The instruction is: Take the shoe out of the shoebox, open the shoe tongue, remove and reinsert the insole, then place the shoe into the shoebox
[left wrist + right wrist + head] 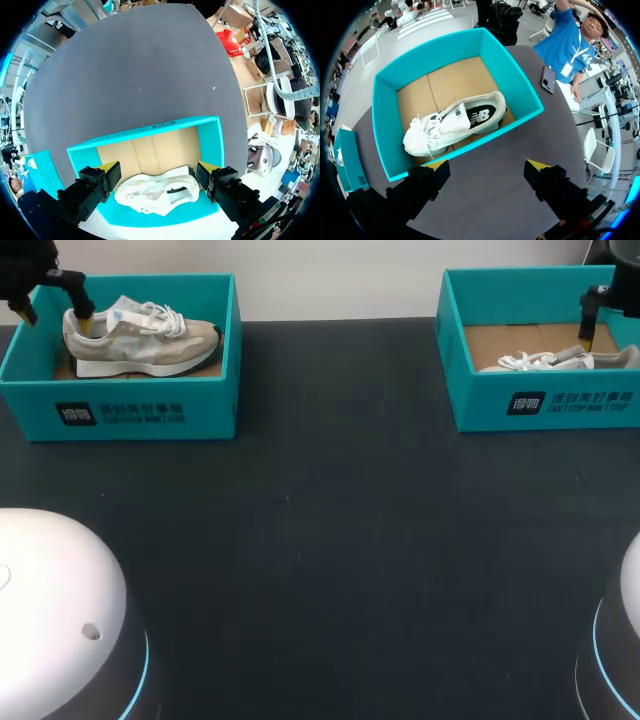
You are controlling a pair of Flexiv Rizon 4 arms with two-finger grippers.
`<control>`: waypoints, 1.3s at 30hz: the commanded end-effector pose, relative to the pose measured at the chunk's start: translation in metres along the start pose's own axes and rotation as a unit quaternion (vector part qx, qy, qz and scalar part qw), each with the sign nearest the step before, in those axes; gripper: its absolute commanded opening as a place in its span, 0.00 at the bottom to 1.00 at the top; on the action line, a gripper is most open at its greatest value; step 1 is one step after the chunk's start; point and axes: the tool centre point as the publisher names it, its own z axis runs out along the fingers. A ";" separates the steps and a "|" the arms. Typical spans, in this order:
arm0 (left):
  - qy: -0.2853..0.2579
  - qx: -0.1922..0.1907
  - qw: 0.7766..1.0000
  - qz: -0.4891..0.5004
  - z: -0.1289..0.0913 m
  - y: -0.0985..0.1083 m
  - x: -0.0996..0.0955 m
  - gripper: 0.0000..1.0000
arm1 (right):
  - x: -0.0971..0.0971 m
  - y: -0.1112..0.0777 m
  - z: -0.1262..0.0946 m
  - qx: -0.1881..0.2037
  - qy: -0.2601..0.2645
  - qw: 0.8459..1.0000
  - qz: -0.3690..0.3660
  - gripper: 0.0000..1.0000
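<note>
Teal walls are enclosing the left shoebox at the far edge of the table, the beige shoe lying inside; well apart, the right shoebox is holding a white shoe. Left gripper is hovering above the beige shoe, fingers spread, grasping nothing; right gripper is hovering released.

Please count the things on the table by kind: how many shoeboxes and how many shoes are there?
Shoeboxes: 2, left shoebox and right shoebox
Shoes: 2, beige shoe and white shoe
Total: 4
</note>
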 end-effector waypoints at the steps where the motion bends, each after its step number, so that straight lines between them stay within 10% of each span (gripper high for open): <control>1: 0.000 0.005 1.000 0.001 -0.001 0.003 0.001 1.00 | 0.000 -0.001 0.000 -0.001 0.001 1.000 0.001 1.00; 9: 0.023 -0.006 1.000 0.010 0.004 0.005 -0.001 1.00 | 0.000 -0.001 0.000 -0.001 0.001 1.000 0.001 1.00; 23: 0.034 -0.031 0.998 -0.049 0.031 0.090 0.062 1.00 | 0.000 -0.001 0.000 -0.001 0.001 1.000 0.001 1.00; 39: 0.039 -0.039 0.994 -0.097 0.070 0.135 0.088 1.00 | 0.000 -0.001 0.000 -0.001 0.001 1.000 0.001 1.00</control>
